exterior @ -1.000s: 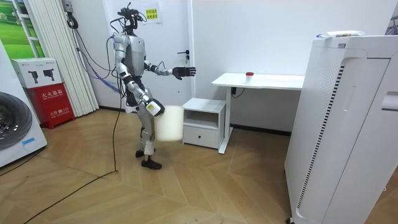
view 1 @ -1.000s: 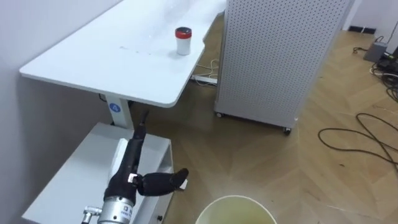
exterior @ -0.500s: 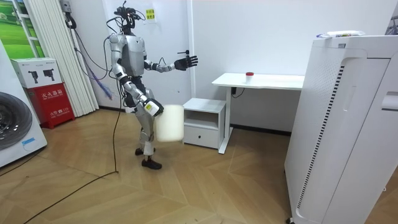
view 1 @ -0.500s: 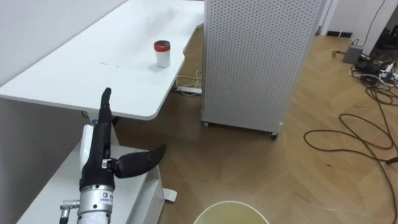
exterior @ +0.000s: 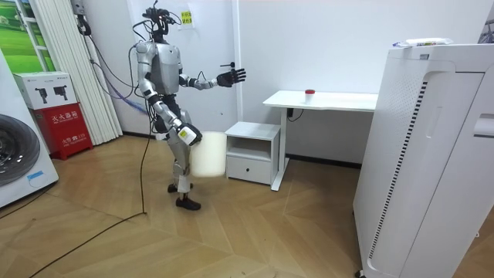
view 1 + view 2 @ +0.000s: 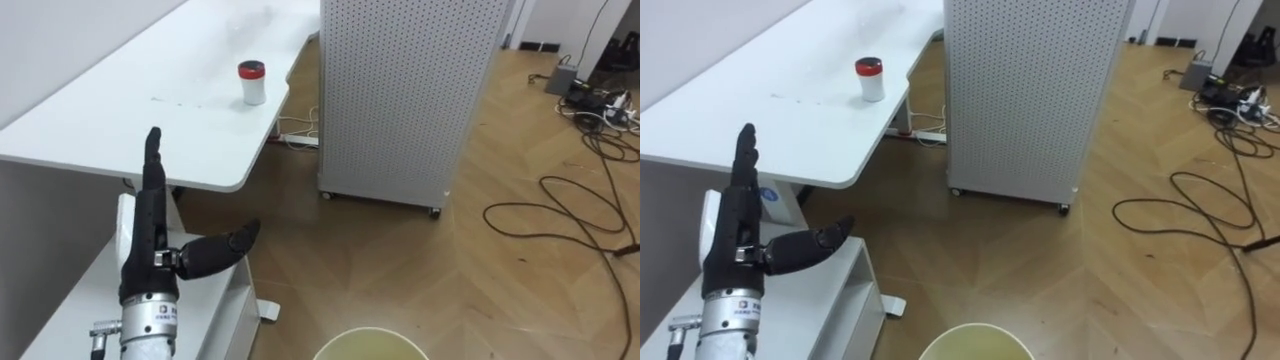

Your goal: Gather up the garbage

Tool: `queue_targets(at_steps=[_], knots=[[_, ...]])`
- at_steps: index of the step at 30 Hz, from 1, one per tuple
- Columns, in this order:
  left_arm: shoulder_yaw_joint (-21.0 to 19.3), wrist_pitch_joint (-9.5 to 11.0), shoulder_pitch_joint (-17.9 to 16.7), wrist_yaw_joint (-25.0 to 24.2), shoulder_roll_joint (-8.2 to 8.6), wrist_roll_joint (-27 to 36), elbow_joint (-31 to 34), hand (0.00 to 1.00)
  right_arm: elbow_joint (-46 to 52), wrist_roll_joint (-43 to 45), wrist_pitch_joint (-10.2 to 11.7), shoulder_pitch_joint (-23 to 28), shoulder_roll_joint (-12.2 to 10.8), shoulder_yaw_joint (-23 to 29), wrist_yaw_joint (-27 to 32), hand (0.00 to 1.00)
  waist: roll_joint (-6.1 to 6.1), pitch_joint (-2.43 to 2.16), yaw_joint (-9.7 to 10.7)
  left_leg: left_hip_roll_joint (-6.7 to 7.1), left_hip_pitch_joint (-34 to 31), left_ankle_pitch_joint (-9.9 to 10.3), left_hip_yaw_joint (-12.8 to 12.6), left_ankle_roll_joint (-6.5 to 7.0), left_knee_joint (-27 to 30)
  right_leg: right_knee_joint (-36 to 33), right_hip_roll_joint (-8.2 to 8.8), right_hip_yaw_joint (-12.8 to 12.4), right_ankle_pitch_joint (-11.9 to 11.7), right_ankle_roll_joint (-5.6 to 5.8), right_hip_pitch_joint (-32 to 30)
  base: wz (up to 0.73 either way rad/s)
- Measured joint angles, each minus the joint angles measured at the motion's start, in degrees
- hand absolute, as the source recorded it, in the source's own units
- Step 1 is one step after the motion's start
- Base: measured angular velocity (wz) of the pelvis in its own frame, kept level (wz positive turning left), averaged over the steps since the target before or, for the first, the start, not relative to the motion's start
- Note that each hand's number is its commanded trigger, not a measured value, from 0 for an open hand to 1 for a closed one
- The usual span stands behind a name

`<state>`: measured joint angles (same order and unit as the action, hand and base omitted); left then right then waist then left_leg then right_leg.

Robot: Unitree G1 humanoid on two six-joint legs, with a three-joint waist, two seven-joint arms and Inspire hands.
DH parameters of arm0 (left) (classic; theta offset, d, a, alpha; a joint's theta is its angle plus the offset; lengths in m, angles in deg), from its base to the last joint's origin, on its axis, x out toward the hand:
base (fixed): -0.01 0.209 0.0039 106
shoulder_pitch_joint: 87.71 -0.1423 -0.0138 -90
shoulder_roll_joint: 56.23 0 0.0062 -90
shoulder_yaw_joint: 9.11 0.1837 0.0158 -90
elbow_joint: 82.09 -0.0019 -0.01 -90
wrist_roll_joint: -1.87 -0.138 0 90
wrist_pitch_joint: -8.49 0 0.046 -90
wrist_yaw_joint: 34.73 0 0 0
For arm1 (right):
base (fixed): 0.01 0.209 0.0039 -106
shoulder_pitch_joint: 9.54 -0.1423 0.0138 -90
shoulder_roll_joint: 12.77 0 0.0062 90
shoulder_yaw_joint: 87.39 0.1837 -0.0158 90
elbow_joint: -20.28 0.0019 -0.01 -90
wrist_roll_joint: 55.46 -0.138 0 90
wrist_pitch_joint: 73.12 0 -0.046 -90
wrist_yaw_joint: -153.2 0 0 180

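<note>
While left hand [image 6: 148,240] is spread open, approach and reach 1 o'clock for red-capped white cylindrical jar [image 6: 251,82] on white surface [image 6: 130,110].

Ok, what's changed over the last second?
The left hand has risen a little and turned its open fingers upward, thumb out, in front of the white desk; it holds nothing. The head camera has shifted too. The red-capped container stays on the desk, the pale bin stays at the robot's right side, and the robot stands in the same spot by the small cabinet.
</note>
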<state>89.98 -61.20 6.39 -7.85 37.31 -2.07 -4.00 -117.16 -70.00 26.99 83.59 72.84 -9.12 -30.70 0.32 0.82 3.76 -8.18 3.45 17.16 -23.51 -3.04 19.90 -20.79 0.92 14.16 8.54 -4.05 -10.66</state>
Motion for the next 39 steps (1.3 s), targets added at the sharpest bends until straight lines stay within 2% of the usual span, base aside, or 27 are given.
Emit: queue_targets(at_steps=[1,4,5,6,7,8,10,11,13,15,16,17,19,20,21,22,24,25,27,28,29,30,31,33,35,37,39], knots=[[0.01,-0.01,-0.06,-0.06,0.02,-0.02,-0.05,0.00,0.40,0.57,-0.15,0.15,0.00,-0.02,-0.02,1.00,-0.06,0.02,-0.12,-0.23,-0.23,0.01,0.08,-0.01,1.35,-0.13,0.01,-0.09,0.37,-0.10,0.13,-0.11],[-0.01,0.00,-0.20,-0.31,0.01,-0.03,-0.04,0.00,1.01,1.41,-0.20,0.89,0.17,-0.26,-0.35,1.00,-0.01,0.06,-0.66,-2.74,-2.26,-0.02,0.52,0.01,11.73,-1.47,-0.35,-0.85,2.75,-0.68,1.89,-0.12],[0.00,0.02,-0.30,-0.33,0.04,-0.04,-0.04,0.00,1.01,1.39,-0.22,0.91,0.57,-0.55,-0.49,1.00,0.42,0.20,-1.26,-4.23,-4.20,-0.46,1.88,0.07,17.70,-2.49,-1.21,-2.71,3.61,-1.17,2.79,-0.28],[-0.02,0.04,-0.71,-0.32,0.02,0.03,-0.07,0.00,1.00,1.35,-0.23,0.92,0.60,-0.67,-0.38,1.00,0.57,0.25,-1.83,-4.80,-6.74,-1.62,4.60,0.92,23.12,-3.31,-1.45,-3.48,4.35,-1.82,3.51,-0.25],[0.04,0.04,-0.94,-0.32,0.10,0.24,-0.09,0.00,1.00,1.36,-0.24,0.92,0.62,-0.67,-0.28,1.00,0.61,0.22,-1.80,-4.55,-8.10,-1.42,5.80,0.89,24.20,-3.36,-1.46,-3.69,4.65,-1.89,3.90,-0.09],[0.30,0.08,-0.94,-0.31,0.26,1.09,-0.09,0.00,0.99,1.36,-0.24,0.76,0.66,-0.64,0.20,1.00,0.41,0.35,-1.73,-3.63,-11.14,-0.70,6.99,1.96,24.23,-3.41,-1.36,-4.22,5.04,-2.03,4.38,-0.15],[0.21,0.12,-0.94,-0.04,0.28,1.20,-0.11,0.00,0.97,1.34,-0.23,0.69,0.78,-0.66,0.28,1.00,0.36,0.37,-2.52,-2.06,-16.11,-0.87,7.85,1.71,21.95,-3.38,-1.17,-5.31,5.54,-2.07,4.92,-0.28],[-0.03,0.16,-0.95,0.10,0.28,1.57,-0.24,0.00,0.93,1.36,-0.26,0.73,0.82,-0.66,0.29,1.00,0.21,0.48,-2.82,-1.08,-19.00,-1.59,8.20,1.30,18.14,-3.39,-1.04,-5.69,6.00,-2.00,5.52,-0.30],[-0.21,0.17,-1.07,0.23,0.27,2.46,-0.49,0.00,1.27,1.35,-0.28,0.82,1.10,-0.64,0.47,1.00,0.19,0.39,-3.23,0.28,-22.10,-5.14,9.00,1.08,8.90,-4.77,-0.54,-6.15,7.54,-1.73,5.59,-0.34],[-0.18,0.18,-1.38,-0.03,0.32,3.08,-0.48,0.00,1.38,1.36,-0.71,0.86,1.71,-0.70,0.35,1.00,0.13,0.18,-4.24,1.40,-23.40,-12.93,10.97,1.68,-0.86,-9.06,0.83,-7.00,11.61,-0.13,4.97,-0.40],[-0.20,0.18,-1.41,-0.11,0.31,3.18,-0.50,0.00,1.38,1.39,-0.87,0.83,1.80,-0.67,0.36,1.00,0.17,-0.05,-4.18,1.85,-23.42,-14.66,11.59,1.73,-1.01,-9.75,1.16,-6.95,12.34,0.67,4.99,-0.16],[-0.45,0.19,-1.28,-0.34,0.20,3.25,-0.51,0.00,1.39,1.39,-1.00,0.81,1.80,-0.58,0.49,1.00,-0.12,-0.57,-3.81,2.74,-23.05,-16.60,11.74,3.06,-0.82,-10.33,1.78,-6.56,13.35,1.63,5.12,0.00],[-1.18,0.17,-1.76,-0.44,0.21,3.27,-0.55,0.00,1.35,1.41,-1.01,0.87,2.01,-0.43,0.56,1.00,-0.93,-0.47,-3.93,3.57,-22.73,-17.86,11.38,4.70,0.39,-10.10,3.22,-5.07,14.45,2.68,6.01,-0.06],[-1.65,0.14,-2.30,-0.54,0.21,3.28,-0.62,0.00,1.34,1.54,-1.01,0.90,2.06,-0.43,0.77,1.00,-1.30,-0.35,-4.11,3.94,-22.83,-17.25,11.11,5.23,2.63,-9.72,4.14,-3.18,14.98,3.36,7.00,-0.09],[-2.05,0.12,-2.44,-0.97,0.21,3.27,-0.64,0.00,1.30,1.65,-1.01,0.91,2.12,-0.41,0.83,1.00,-1.25,-0.27,-3.96,3.75,-23.12,-14.91,11.04,5.31,5.31,-8.60,4.77,-2.29,15.13,3.68,8.44,-0.09],[-2.16,0.12,-2.43,-1.14,0.18,3.25,-0.60,0.00,1.26,1.67,-1.01,0.92,2.14,-0.46,0.83,1.00,-1.19,-0.29,-4.05,3.58,-23.28,-13.55,11.04,5.23,6.71,-8.24,4.95,-2.28,15.34,3.86,9.08,-0.06],[-2.19,0.12,-2.32,-1.69,-0.16,3.39,-0.53,0.00,1.36,1.75,-1.02,0.86,2.14,-0.46,0.84,1.00,-1.16,-0.32,-3.83,4.20,-23.22,-9.03,10.91,5.59,11.31,-7.92,6.06,-2.27,17.13,5.13,11.75,0.02],[-2.17,0.13,-2.28,-1.87,-0.13,3.39,-0.53,0.00,1.36,1.72,-1.03,0.86,2.16,-0.44,0.94,1.00,-1.08,-0.37,-3.81,4.35,-23.18,-7.87,10.74,5.71,12.39,-8.13,6.38,-2.37,17.53,5.54,12.17,0.04],[-2.20,0.13,-2.08,-2.73,-0.12,3.36,-0.48,0.00,2.02,1.61,-1.48,0.85,2.18,-0.43,1.58,1.00,-0.89,-0.47,-4.04,5.28,-22.34,-4.47,9.51,6.64,14.41,-13.61,8.78,-2.46,18.15,6.31,12.03,-0.04],[-2.19,0.13,-2.00,-2.76,-0.15,3.35,-0.48,0.00,2.38,1.57,-1.50,0.86,2.15,-0.51,1.84,1.00,-0.93,-0.45,-4.04,5.81,-21.96,-3.79,9.40,6.87,14.63,-16.17,9.61,-2.51,18.02,6.57,11.32,0.05],[-2.11,0.13,-1.78,-2.75,-0.16,3.40,-0.46,0.00,3.19,1.35,-1.50,0.85,2.15,-0.55,2.29,1.00,-0.91,-0.46,-3.89,6.68,-21.38,-2.36,9.14,7.47,15.41,-21.44,11.42,-2.81,17.08,8.14,9.40,0.10],[-2.11,0.13,-1.27,-2.66,-0.16,3.41,-0.45,0.00,4.28,1.11,-1.49,0.79,2.14,-0.55,2.64,1.00,-0.93,-0.45,-3.89,7.37,-20.74,-1.02,8.52,8.05,16.05,-26.35,13.11,-2.98,15.71,8.74,7.43,0.12],[-2.11,0.13,-1.09,-2.56,-0.16,3.41,-0.44,0.00,4.83,1.12,-1.49,0.78,2.15,-0.54,2.79,1.00,-0.85,-0.49,-3.90,7.73,-20.42,-0.43,8.32,8.31,16.15,-28.28,13.73,-3.01,14.70,8.57,6.63,0.06],[-2.10,0.14,-0.46,-2.52,-0.19,3.36,-0.44,0.00,5.50,1.12,-1.45,0.24,2.00,-0.57,3.38,1.00,-0.01,-0.16,-3.94,8.73,-18.61,1.03,8.09,9.30,15.74,-32.85,15.17,-2.84,9.69,8.11,5.32,0.08],[-2.08,0.14,-0.16,-2.49,-0.12,3.30,-0.43,0.00,5.50,1.22,-1.43,0.11,2.05,-0.56,3.73,1.00,0.78,-0.02,-4.14,8.94,-17.37,1.91,8.14,9.89,14.89,-34.84,15.64,-2.85,5.89,8.27,4.22,-0.03],[-2.36,0.16,-0.08,-1.89,-0.15,3.44,-0.41,0.00,5.56,1.09,-1.42,-0.27,2.03,-0.57,3.73,1.00,1.46,0.11,-5.09,8.99,-16.93,2.09,8.19,10.09,13.24,-35.50,15.53,-2.73,7.39,8.62,1.35,-0.18],[-2.05,0.16,-0.05,-1.29,0.09,3.80,-0.62,0.00,5.99,1.10,-1.43,-0.16,2.04,-0.65,3.63,1.00,1.58,0.20,-5.54,8.97,-16.03,2.07,8.20,10.12,11.58,-34.53,14.08,-2.91,11.56,8.31,-3.87,-0.04]])
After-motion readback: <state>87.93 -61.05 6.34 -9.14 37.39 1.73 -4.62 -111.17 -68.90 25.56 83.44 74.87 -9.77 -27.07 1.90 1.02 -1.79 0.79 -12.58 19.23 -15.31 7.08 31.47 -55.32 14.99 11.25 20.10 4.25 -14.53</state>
